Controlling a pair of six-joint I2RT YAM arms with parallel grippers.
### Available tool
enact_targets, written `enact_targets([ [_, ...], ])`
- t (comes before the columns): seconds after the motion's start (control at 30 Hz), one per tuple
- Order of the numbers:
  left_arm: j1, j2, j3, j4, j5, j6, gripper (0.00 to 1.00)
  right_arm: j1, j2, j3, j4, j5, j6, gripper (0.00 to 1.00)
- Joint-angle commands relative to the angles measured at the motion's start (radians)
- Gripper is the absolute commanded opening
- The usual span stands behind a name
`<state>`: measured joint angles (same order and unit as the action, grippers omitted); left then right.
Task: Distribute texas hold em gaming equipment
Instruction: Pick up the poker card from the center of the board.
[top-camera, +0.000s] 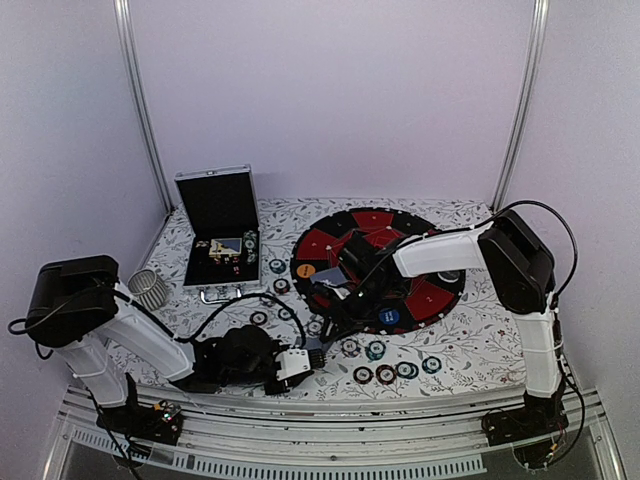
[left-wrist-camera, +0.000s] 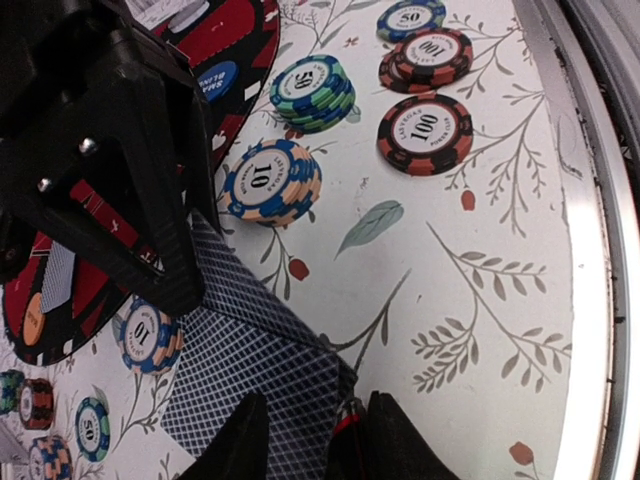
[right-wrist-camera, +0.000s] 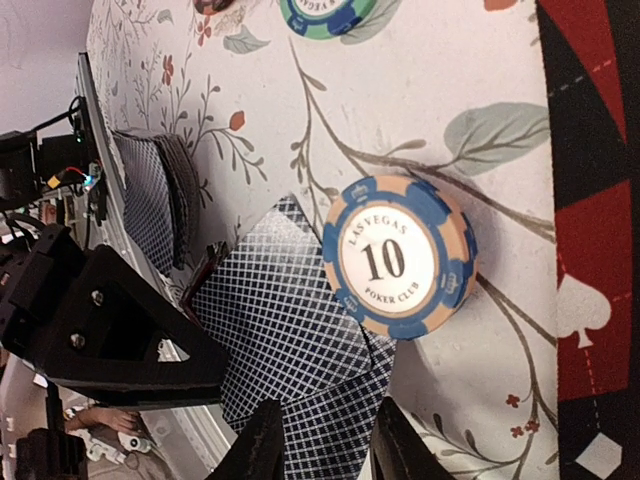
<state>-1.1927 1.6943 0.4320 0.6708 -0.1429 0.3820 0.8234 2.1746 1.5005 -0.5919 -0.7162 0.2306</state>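
Now | left jaws: apart over playing cards (left-wrist-camera: 250, 360) | right jaws: apart over cards too

Black case (top-camera: 218, 212), silver cup (top-camera: 148, 288) and round mat (top-camera: 372, 219) rest on floral cloth (top-camera: 485, 335).

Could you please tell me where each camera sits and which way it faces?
Top: high behind the arms, looking down at the table; the left arm and right arm show.
Left wrist: on the left hand, facing down at cards; its fingers show.
Right wrist: on the right hand, facing down at cards beside a blue chip; its fingers show.
Both wrist views share the cards.
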Motion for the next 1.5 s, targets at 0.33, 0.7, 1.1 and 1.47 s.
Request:
enact_targets([
  [0.33, 0.003, -0.048, -0.045, 0.073, 0.057, 0.016, 0.22, -0.009, -0.015, -0.041, 0.069, -0.070, 0.036, 0.05],
  [0.7, 0.002, -0.060, -0.058, 0.060, 0.031, 0.001, 0.22, -0.034, -0.097, -0.093, 0.070, -0.056, 0.037, 0.03],
  [1.1, 0.003, -0.102, -0.054, 0.043, 0.031, -0.032, 0.00, -0.097, -0.250, -0.124, 0.031, 0.008, 0.035, 0.02],
  [1.47, 0.003, -0.132, -0.064, 0.037, 0.035, -0.059, 0.00, -0.350, -0.566, -0.367, 0.045, 0.297, 0.072, 0.02],
])
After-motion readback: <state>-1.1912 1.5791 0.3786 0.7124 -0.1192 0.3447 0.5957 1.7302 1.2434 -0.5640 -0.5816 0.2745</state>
